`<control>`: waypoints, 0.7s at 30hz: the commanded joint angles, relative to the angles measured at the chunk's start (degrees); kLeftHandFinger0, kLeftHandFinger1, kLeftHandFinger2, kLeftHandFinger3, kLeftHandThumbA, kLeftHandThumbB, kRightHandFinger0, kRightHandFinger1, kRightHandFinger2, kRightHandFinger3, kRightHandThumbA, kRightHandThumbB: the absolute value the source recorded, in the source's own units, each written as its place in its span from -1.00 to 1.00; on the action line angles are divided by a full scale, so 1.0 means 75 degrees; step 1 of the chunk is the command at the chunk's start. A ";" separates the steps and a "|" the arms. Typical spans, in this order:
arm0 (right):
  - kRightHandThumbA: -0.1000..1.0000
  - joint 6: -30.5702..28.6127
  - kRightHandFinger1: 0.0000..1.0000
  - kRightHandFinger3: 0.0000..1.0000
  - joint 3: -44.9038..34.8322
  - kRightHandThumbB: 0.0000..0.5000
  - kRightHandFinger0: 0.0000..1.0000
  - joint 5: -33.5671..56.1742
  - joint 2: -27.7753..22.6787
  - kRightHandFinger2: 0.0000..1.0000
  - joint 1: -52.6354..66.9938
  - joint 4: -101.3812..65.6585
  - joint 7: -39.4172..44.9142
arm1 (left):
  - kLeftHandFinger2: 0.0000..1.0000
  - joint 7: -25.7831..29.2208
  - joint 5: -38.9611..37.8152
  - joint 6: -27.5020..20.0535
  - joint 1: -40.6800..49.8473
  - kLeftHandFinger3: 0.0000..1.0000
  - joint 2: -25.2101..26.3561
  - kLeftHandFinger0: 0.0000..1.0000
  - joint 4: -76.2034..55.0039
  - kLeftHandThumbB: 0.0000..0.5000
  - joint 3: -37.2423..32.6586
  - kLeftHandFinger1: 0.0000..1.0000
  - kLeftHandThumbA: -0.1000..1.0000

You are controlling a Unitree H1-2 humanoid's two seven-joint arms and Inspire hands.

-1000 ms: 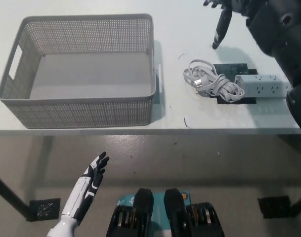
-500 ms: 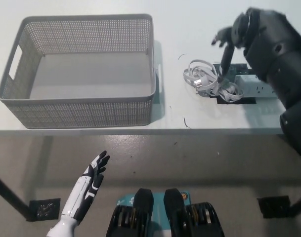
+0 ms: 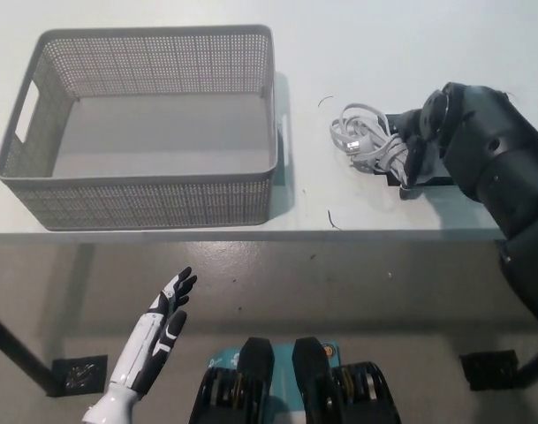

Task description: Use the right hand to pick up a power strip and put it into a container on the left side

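Head view, looking steeply down on the counter (image 3: 357, 35). Over the last second the black right hand (image 3: 414, 146) has come down from the far edge of the counter, where it hung clear of everything, to the spot where the power strip (image 3: 441, 172) lies at the right; the arm now covers nearly all of the strip's white body, which a second ago lay fully exposed on its dark mat (image 3: 428, 183). Only the coiled white cord (image 3: 367, 141) and its plug remain plainly visible, in the same place as before, so the strip itself appears not to have been lifted or shifted yet — a judgement, since the body is hidden. The reach is thus largely done and the grasp is the step in hand; transfer to the basket (image 3: 145, 190) on the left has not begun, and the basket stands empty, well apart from the strip. Pose: the right arm enters from the lower right, its bulky forearm lying over the strip, the hand bent down at the cord end of the strip, touching or just above it. Whether this hand has closed on the strip cannot be told, as the arm hides the contact. The white left hand (image 3: 158, 331) rests below the counter's front edge at lower left, released, fingers spread and holding nothing — unchanged. The loose cord is likely to trail and may snag during the lift.
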 commanded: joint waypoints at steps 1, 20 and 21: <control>1.00 -0.0060 1.00 1.00 -0.0018 0.34 1.00 -0.0096 0.0045 1.00 0.0185 0.0106 -0.0435 | 1.00 -0.0087 0.0135 -0.0257 -0.0044 1.00 0.0123 1.00 -0.0227 -0.28 -0.0020 1.00 1.00; -1.00 -0.2660 -0.19 0.75 -0.2524 -0.83 -0.97 0.1534 0.0376 0.80 0.0995 -0.0218 -0.7242 | 1.00 -0.0110 0.0202 -0.0319 -0.0240 1.00 0.0146 1.00 -0.0185 -0.36 -0.0044 1.00 1.00; -1.00 -0.2673 -0.10 0.77 -0.2656 -0.81 -0.96 0.1598 0.0379 0.83 0.0940 -0.0219 -0.7255 | 1.00 -0.0112 0.0206 -0.0301 -0.0239 1.00 0.0144 1.00 -0.0197 -0.36 -0.0048 1.00 1.00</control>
